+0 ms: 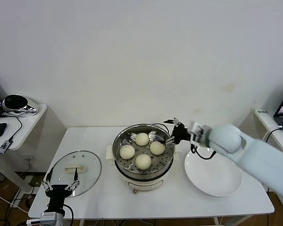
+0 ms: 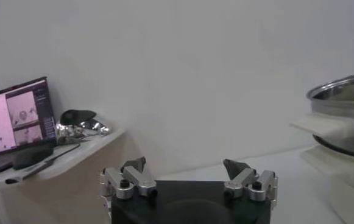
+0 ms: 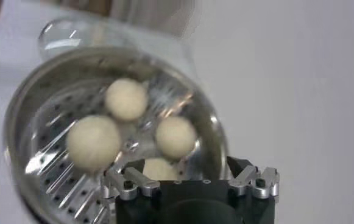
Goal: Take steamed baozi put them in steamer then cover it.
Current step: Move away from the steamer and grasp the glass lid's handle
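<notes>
The steamer (image 1: 144, 165), a shiny steel pot on a white base, stands mid-table. Several cream-white baozi lie on its perforated tray, one at the back (image 1: 142, 139), one at the left (image 1: 127, 151), one at the right (image 1: 157, 148) and one at the front (image 1: 143, 161). They also show in the right wrist view (image 3: 126, 99). My right gripper (image 1: 171, 132) is open and empty, just above the pot's right rim. My left gripper (image 1: 60, 181) is open and empty at the table's front left, by the glass lid (image 1: 77, 166). The pot's edge shows in the left wrist view (image 2: 345, 115).
A bare white plate (image 1: 214, 175) lies right of the steamer, under my right arm. A side desk (image 1: 19, 123) with a mouse and a shiny object stands at the left. The steamer's cord runs behind the pot.
</notes>
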